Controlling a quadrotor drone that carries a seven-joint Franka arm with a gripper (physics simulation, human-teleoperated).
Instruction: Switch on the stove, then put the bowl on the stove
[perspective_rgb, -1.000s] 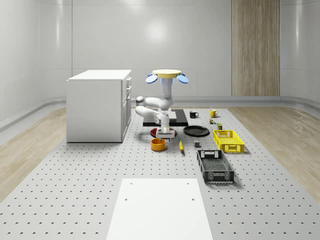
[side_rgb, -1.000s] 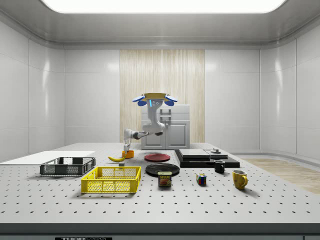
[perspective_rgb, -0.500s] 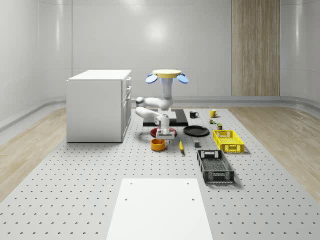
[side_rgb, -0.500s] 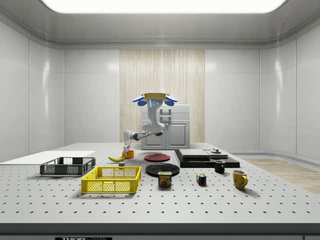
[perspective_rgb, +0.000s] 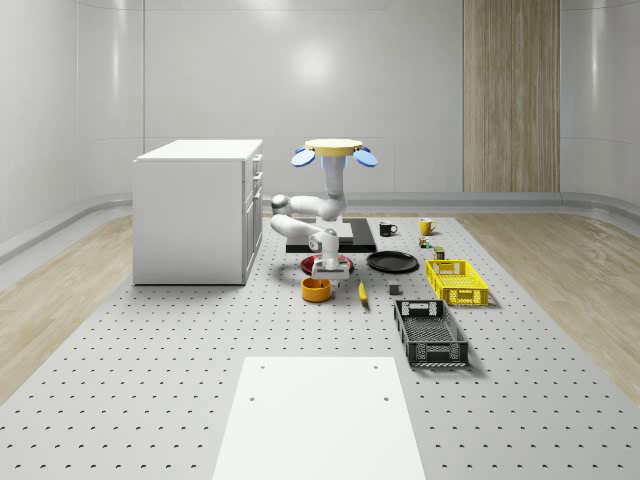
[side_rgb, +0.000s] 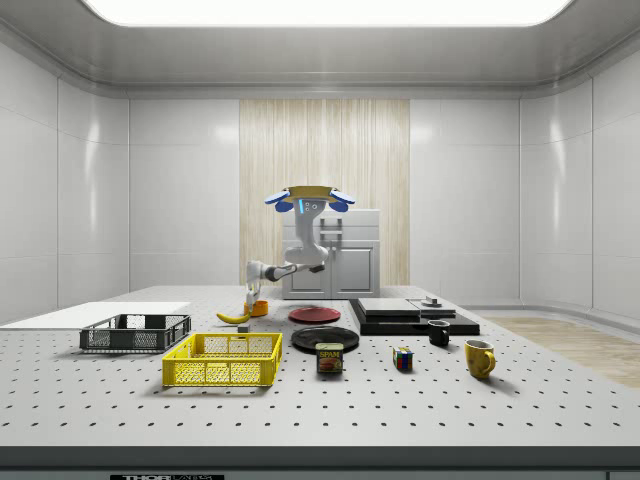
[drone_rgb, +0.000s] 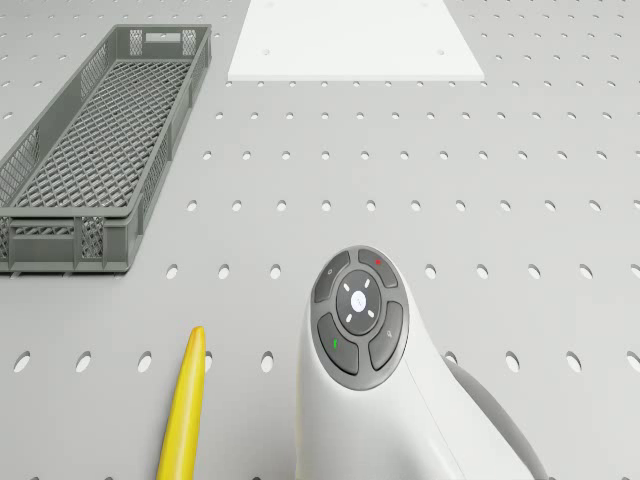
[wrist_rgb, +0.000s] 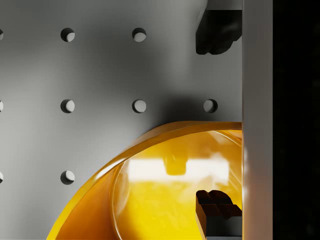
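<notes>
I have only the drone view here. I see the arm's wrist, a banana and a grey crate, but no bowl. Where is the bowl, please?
Observer: The orange bowl sits on the table, just under the end effector.
Operator: Are the fingers around it?
Observer: They are open and astride its rim: one fingertip outside, the other over the inside.
Operator: And where is the drone itself?
Observer: The drone hovers roughly over the red plate.
</notes>
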